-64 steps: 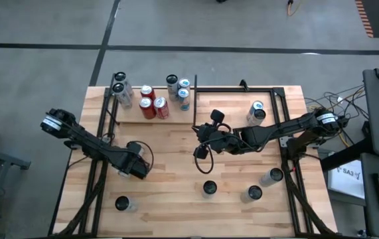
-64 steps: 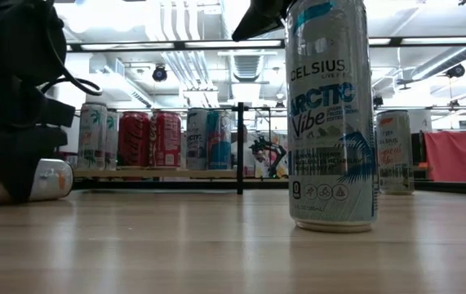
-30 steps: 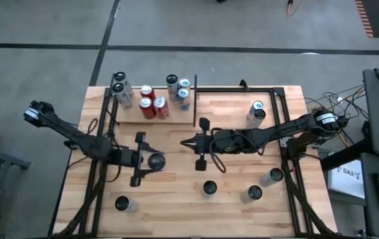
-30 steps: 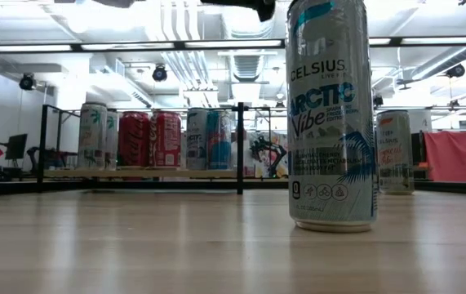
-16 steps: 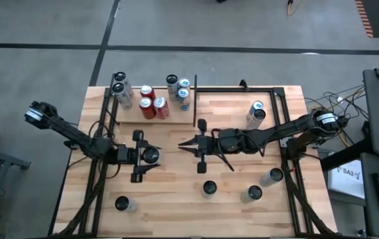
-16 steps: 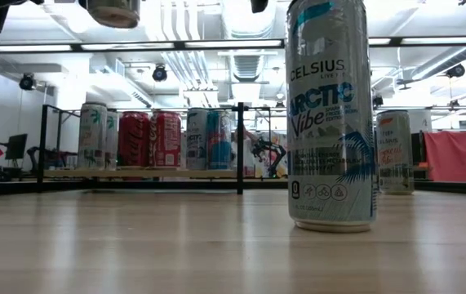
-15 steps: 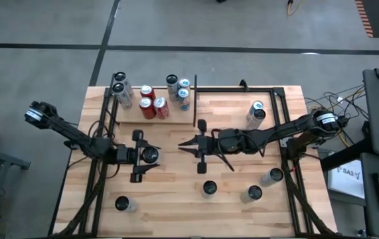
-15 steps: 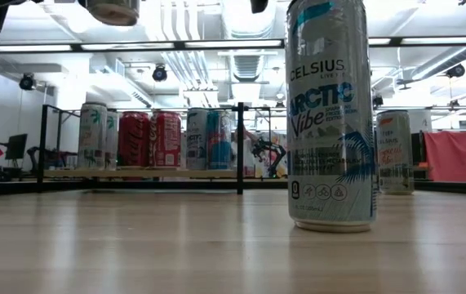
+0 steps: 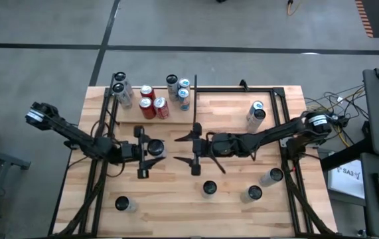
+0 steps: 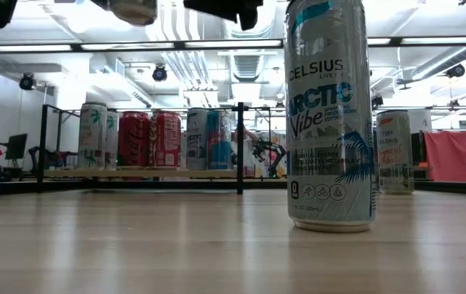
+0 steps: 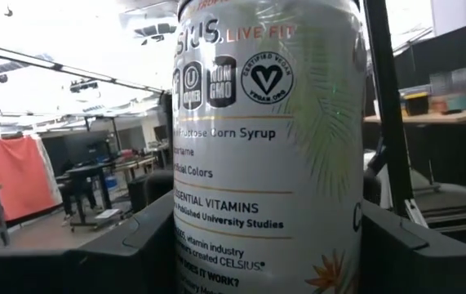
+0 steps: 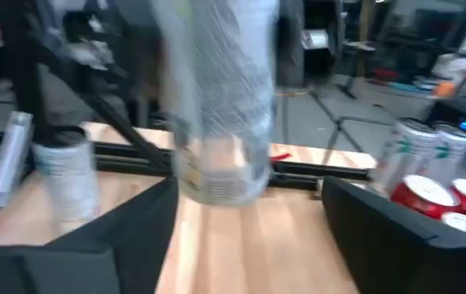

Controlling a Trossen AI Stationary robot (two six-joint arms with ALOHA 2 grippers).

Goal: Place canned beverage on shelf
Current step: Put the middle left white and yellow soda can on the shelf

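Observation:
A silver canned beverage (image 9: 156, 147) (image 11: 265, 147) hangs upright above the table's middle, with my left gripper (image 9: 148, 151) shut on it. My right gripper (image 9: 188, 150) faces it from the table's right, open, touching nothing. In the right wrist view the can (image 12: 220, 106) stands ahead of its spread fingers. The low view catches only the can's bottom (image 10: 135, 10) at the top. The shelf (image 9: 136, 118), a pale plywood panel at the far left, carries several upright cans (image 9: 152, 106). My left gripper pinches the can's body between its two fingers (image 11: 147, 241), one on each side wall (image 11: 185, 220). The fingers come roughly level from the table's left. The can stands about upright in the hold, lifted clear of the table.
Cans stand upright inside the bare black frame (image 9: 242, 89) at the far right. Upright cans stand near the front edge (image 9: 209, 188) (image 9: 254, 193) (image 9: 123, 204) and at the right (image 9: 272, 176). A tall Celsius can (image 10: 330, 114) fills the low view.
My right gripper has opened wide from shut and edged toward the can. My left gripper has carried the can a little toward the far edge and toward the right gripper; it has lifted the can from lying on the table and turned it upright.

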